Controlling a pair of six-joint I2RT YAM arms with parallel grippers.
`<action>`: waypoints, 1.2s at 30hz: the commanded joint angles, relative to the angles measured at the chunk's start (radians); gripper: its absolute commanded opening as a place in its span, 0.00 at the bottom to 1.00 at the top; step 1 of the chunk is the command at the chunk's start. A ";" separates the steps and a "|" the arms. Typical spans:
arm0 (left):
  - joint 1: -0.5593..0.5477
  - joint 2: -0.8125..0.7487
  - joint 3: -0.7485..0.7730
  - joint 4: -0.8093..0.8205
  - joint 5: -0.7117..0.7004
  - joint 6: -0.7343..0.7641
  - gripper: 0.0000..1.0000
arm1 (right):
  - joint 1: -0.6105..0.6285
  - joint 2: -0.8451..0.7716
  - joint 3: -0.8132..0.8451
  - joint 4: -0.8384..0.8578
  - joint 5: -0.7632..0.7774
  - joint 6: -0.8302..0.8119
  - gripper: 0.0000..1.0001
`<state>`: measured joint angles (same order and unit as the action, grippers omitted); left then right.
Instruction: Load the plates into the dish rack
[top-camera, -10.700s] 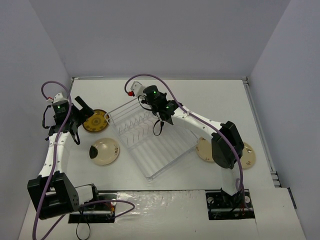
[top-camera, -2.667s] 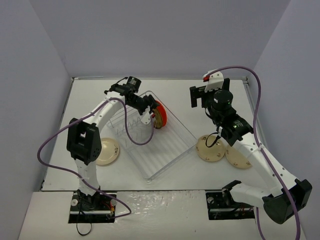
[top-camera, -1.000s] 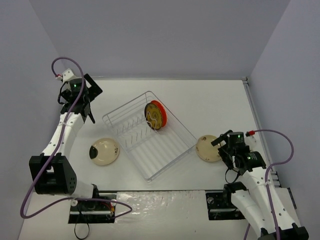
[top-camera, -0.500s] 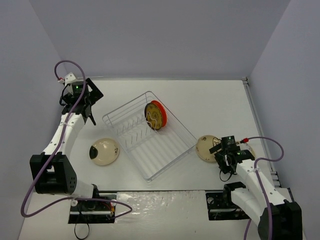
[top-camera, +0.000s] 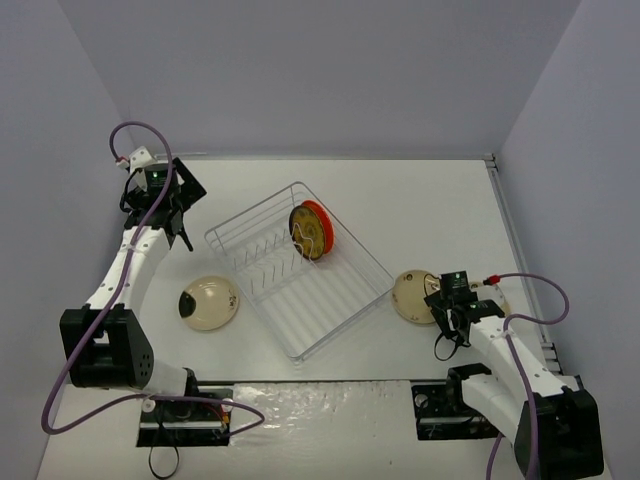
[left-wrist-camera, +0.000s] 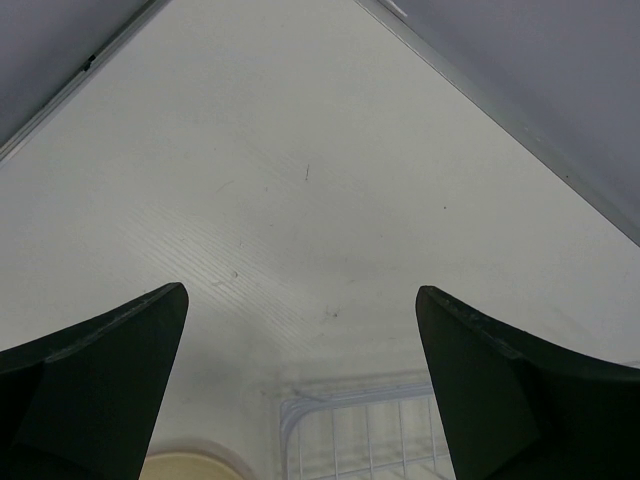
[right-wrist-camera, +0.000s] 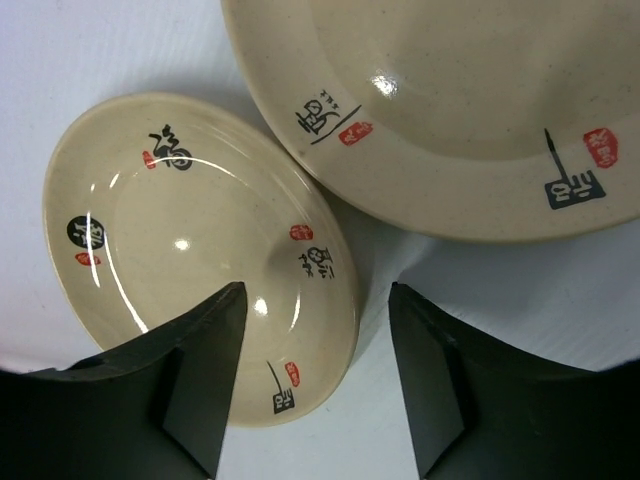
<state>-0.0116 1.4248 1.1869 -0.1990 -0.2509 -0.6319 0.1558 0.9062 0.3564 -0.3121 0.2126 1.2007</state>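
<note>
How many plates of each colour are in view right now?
Plain orange-red round plate: 1
Dark mustard-brown patterned round plate: 1
Cream round plates with small dark marks: 3
Total: 5

Dish rack (top-camera: 330, 300) sits diagonal at table centre. Orange-red plate (top-camera: 326, 225) and mustard-brown plate (top-camera: 308, 232) stand upright, touching, at its 1 o'clock end. Cream plate (top-camera: 212, 305) lies at 8 o'clock, apart. Second cream plate (top-camera: 408, 297) lies at 3 o'clock, near the rack corner, with the right gripper (top-camera: 441, 301) at its edge. Left gripper (top-camera: 178, 207) is at 10 o'clock.
</note>
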 joint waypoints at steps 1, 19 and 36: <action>0.006 -0.064 0.007 0.013 -0.050 0.001 0.97 | -0.009 0.047 -0.004 0.041 0.054 0.017 0.51; 0.005 -0.145 -0.041 0.032 -0.096 -0.015 0.97 | -0.010 0.114 0.003 0.073 0.050 0.008 0.00; 0.005 -0.150 -0.006 -0.001 -0.099 -0.006 0.97 | 0.068 0.153 0.559 0.224 0.454 -0.511 0.00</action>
<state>-0.0116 1.3010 1.1213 -0.2061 -0.3389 -0.6388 0.1586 1.0161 0.7474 -0.2455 0.4801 0.9345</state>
